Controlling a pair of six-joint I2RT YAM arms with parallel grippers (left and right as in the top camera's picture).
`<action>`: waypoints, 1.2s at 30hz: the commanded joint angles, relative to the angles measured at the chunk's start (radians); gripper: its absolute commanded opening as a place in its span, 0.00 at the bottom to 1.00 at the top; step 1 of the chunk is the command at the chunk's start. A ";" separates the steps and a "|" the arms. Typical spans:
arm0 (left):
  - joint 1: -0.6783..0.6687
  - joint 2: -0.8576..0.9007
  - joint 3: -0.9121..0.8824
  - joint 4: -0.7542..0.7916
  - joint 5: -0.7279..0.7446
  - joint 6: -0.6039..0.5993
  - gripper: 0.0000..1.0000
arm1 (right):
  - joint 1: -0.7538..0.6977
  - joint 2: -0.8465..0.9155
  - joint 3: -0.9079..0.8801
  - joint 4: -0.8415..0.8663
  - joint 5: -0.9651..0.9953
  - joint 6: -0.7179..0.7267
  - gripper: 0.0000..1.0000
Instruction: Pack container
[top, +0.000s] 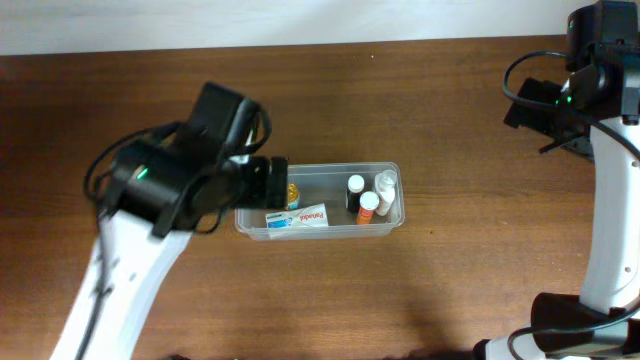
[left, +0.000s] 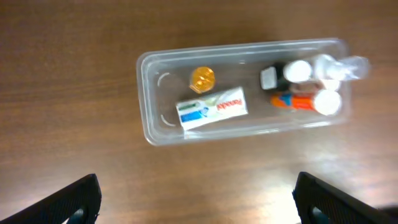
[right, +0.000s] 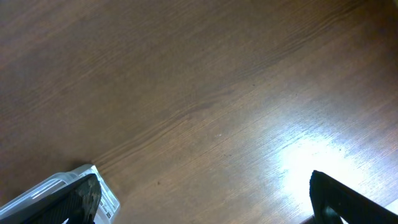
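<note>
Colours and patterns recorded
container (left: 143, 87) clear, colourless; table (left: 62, 74) mid-brown with darker wood grain; flat box (left: 211, 107) white with blue band and red lettering; small round cap (left: 202, 78) amber-orange; orange bottle (left: 298, 102), white cap; black bottle (left: 283, 70), white cap; spray bottle (left: 339, 67) clear and whitish; left arm (top: 130, 260) white with black housing

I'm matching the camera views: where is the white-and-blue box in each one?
Overhead: box just left of centre, in the left half of the container.
Left wrist: box mid-frame, in the container.
Right wrist: not in it.
Shared landmark: the container, in overhead and left wrist.
</note>
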 joint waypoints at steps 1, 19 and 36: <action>0.002 -0.055 0.018 -0.039 0.013 0.013 0.99 | -0.004 -0.004 0.010 0.000 0.002 0.008 0.98; 0.019 -0.423 -0.298 0.210 -0.166 0.051 1.00 | -0.004 -0.004 0.010 0.000 0.002 0.008 0.98; 0.237 -0.934 -1.261 1.110 -0.038 0.096 0.99 | -0.004 -0.004 0.010 0.000 0.002 0.008 0.98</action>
